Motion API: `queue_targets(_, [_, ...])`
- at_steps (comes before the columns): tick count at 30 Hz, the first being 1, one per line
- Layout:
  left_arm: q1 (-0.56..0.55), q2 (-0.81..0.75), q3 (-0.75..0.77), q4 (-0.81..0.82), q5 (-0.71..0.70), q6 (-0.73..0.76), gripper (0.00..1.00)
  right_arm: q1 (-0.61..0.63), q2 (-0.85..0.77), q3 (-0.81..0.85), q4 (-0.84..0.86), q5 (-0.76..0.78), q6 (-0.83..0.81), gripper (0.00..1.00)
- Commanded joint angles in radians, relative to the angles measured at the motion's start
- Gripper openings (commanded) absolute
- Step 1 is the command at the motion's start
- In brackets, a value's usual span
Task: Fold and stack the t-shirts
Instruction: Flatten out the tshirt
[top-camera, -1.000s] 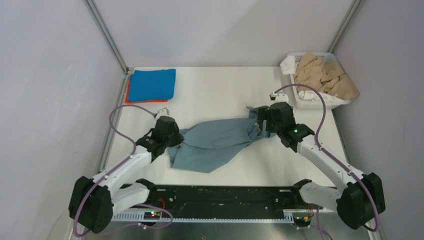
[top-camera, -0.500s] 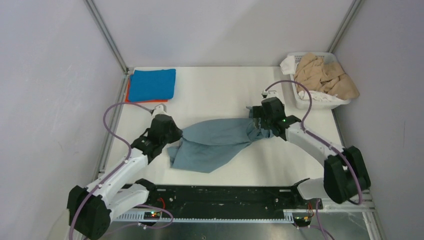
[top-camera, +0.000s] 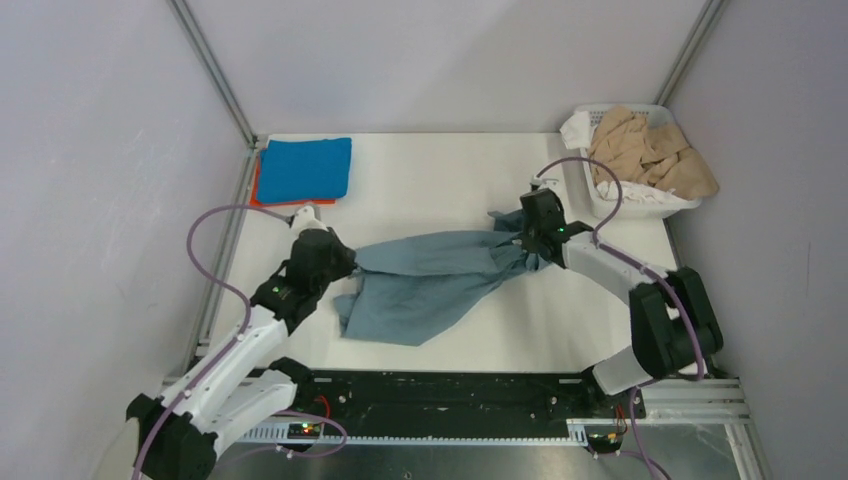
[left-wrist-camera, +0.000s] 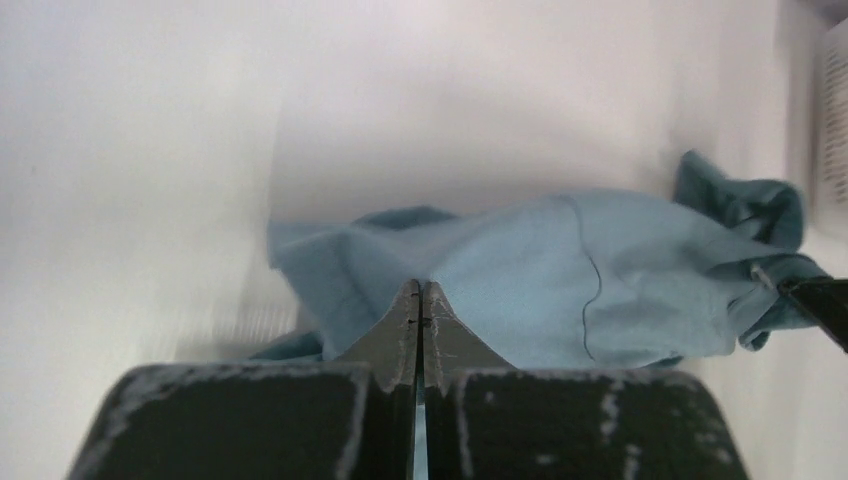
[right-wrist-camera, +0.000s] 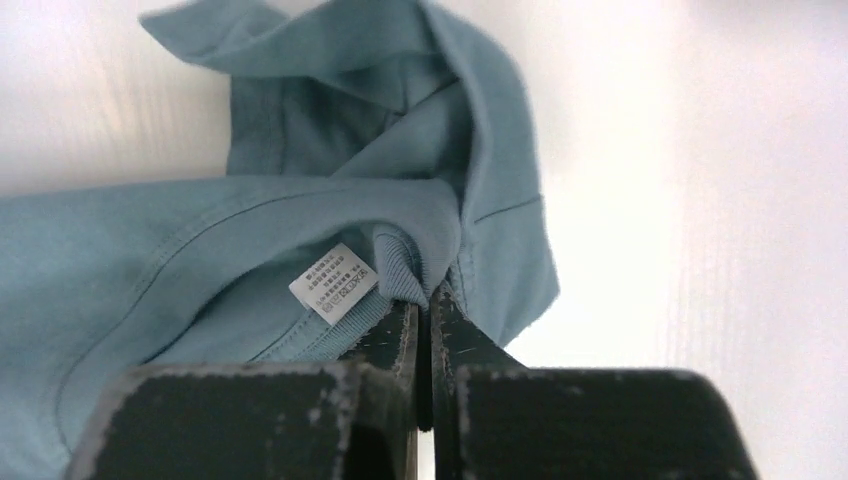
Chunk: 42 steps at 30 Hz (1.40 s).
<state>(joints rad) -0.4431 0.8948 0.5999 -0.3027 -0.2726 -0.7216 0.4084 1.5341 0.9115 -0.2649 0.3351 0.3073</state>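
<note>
A large dusty grey-blue t-shirt (top-camera: 430, 278) lies crumpled across the middle of the table, reaching between both grippers. My left gripper (top-camera: 345, 262) is shut on its left edge; in the left wrist view the closed fingertips (left-wrist-camera: 420, 292) pinch the cloth (left-wrist-camera: 560, 270). My right gripper (top-camera: 523, 240) is shut on the ribbed collar beside the white label (right-wrist-camera: 333, 283), its fingertips (right-wrist-camera: 428, 296) pressed together on the shirt (right-wrist-camera: 200, 260). A folded bright blue t-shirt (top-camera: 305, 168) lies on an orange one (top-camera: 256, 192) at the back left.
A white slatted basket (top-camera: 660, 205) stands at the back right, holding tan t-shirts (top-camera: 650, 150) and a white one (top-camera: 578, 128). Metal frame posts and grey walls close the table's left, right and back sides. The black arm-base rail (top-camera: 450, 395) runs along the near edge.
The right gripper has shut on the shirt's collar. The left gripper has risen a little, and the shirt still lies crumpled between the grippers.
</note>
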Motion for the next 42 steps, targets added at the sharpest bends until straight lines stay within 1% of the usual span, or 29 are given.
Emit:
queue_targets(1, [-0.004, -0.122, 0.115, 0.023, -0.125, 0.048, 0.0, 0.001, -0.227, 0.045, 0.028, 0.095, 0.005, 0.0])
queue_targets(2, [-0.003, -0.166, 0.128, 0.024, -0.156, 0.052, 0.0, 0.003, -0.317, 0.046, 0.017, 0.102, -0.009, 0.0])
queue_targets(3, [-0.003, -0.208, 0.155, 0.024, -0.187, 0.055, 0.0, 0.002, -0.369, 0.048, 0.011, 0.1, -0.014, 0.0])
queue_targets(4, [-0.004, -0.231, 0.17, 0.025, -0.198, 0.058, 0.0, 0.001, -0.47, 0.051, -0.003, 0.097, -0.026, 0.0])
queue_targets(5, [-0.004, -0.272, 0.201, 0.026, -0.21, 0.067, 0.0, 0.001, -0.518, 0.061, -0.011, 0.096, -0.032, 0.0])
queue_targets(6, [-0.004, -0.291, 0.218, 0.025, -0.21, 0.074, 0.0, 0.001, -0.609, 0.07, -0.03, 0.085, -0.048, 0.0])
queue_targets(7, [-0.004, -0.324, 0.256, 0.025, -0.207, 0.089, 0.0, 0.0, -0.65, 0.094, -0.039, 0.073, -0.055, 0.0])
queue_targets(8, [-0.003, -0.339, 0.276, 0.025, -0.202, 0.097, 0.0, 0.001, -0.726, 0.108, -0.062, 0.044, -0.067, 0.0])
queue_targets(10, [-0.004, -0.379, 0.334, 0.025, -0.163, 0.117, 0.0, 0.003, -0.823, 0.151, -0.078, -0.045, -0.085, 0.0])
queue_targets(11, [-0.003, -0.401, 0.378, 0.026, -0.12, 0.131, 0.0, 0.003, -0.878, 0.185, -0.084, -0.123, -0.092, 0.0])
queue_targets(13, [-0.003, -0.429, 0.442, 0.026, -0.056, 0.146, 0.0, 0.004, -0.943, 0.244, -0.092, -0.216, -0.091, 0.0])
queue_targets(17, [-0.003, -0.479, 0.564, 0.025, 0.02, 0.168, 0.0, 0.004, -1.011, 0.382, -0.116, -0.334, -0.075, 0.0])
queue_targets(22, [-0.003, -0.484, 0.707, 0.026, 0.134, 0.188, 0.0, 0.0, -1.008, 0.57, -0.182, -0.493, -0.048, 0.0])
queue_targets(23, [-0.003, -0.471, 0.726, 0.026, 0.142, 0.192, 0.0, -0.003, -1.001, 0.588, -0.187, -0.539, -0.042, 0.0])
queue_targets(25, [-0.003, -0.441, 0.782, 0.024, 0.15, 0.204, 0.0, -0.011, -0.985, 0.639, -0.193, -0.579, -0.03, 0.0])
queue_targets(28, [-0.003, -0.368, 0.859, 0.024, 0.119, 0.232, 0.0, -0.025, -0.959, 0.689, -0.196, -0.59, -0.024, 0.0])
queue_targets(31, [-0.004, -0.289, 0.916, 0.024, 0.059, 0.262, 0.0, -0.037, -0.903, 0.713, -0.203, -0.531, -0.033, 0.0])
queue_targets(33, [-0.003, -0.213, 0.96, 0.024, -0.02, 0.289, 0.0, -0.037, -0.853, 0.726, -0.202, -0.456, -0.052, 0.0])
queue_targets(34, [-0.003, -0.151, 0.994, 0.024, -0.088, 0.313, 0.0, -0.037, -0.812, 0.734, -0.202, -0.384, -0.06, 0.0])
queue_targets(35, [-0.004, -0.113, 1.012, 0.024, -0.122, 0.325, 0.0, -0.037, -0.788, 0.739, -0.202, -0.344, -0.066, 0.0])
queue_targets(36, [-0.003, -0.038, 1.051, 0.024, -0.195, 0.353, 0.0, -0.037, -0.742, 0.743, -0.202, -0.271, -0.078, 0.0])
queue_targets(37, [-0.003, 0.004, 1.07, 0.024, -0.231, 0.367, 0.0, -0.037, -0.717, 0.743, -0.203, -0.239, -0.081, 0.0])
queue_targets(38, [0.002, 0.089, 1.108, 0.024, -0.285, 0.394, 0.0, -0.039, -0.672, 0.732, -0.199, -0.177, -0.087, 0.0])
queue_targets(39, [0.006, 0.136, 1.123, 0.024, -0.308, 0.407, 0.0, -0.041, -0.649, 0.721, -0.193, -0.152, -0.089, 0.0])
queue_targets(40, [0.024, 0.226, 1.145, 0.024, -0.334, 0.42, 0.0, -0.053, -0.605, 0.687, -0.171, -0.111, -0.086, 0.0])
queue_targets(41, [0.035, 0.269, 1.151, 0.024, -0.341, 0.416, 0.0, -0.065, -0.584, 0.666, -0.16, -0.102, -0.081, 0.0])
queue_targets(42, [0.062, 0.353, 1.152, 0.025, -0.341, 0.409, 0.0, -0.094, -0.536, 0.623, -0.134, -0.115, -0.064, 0.0])
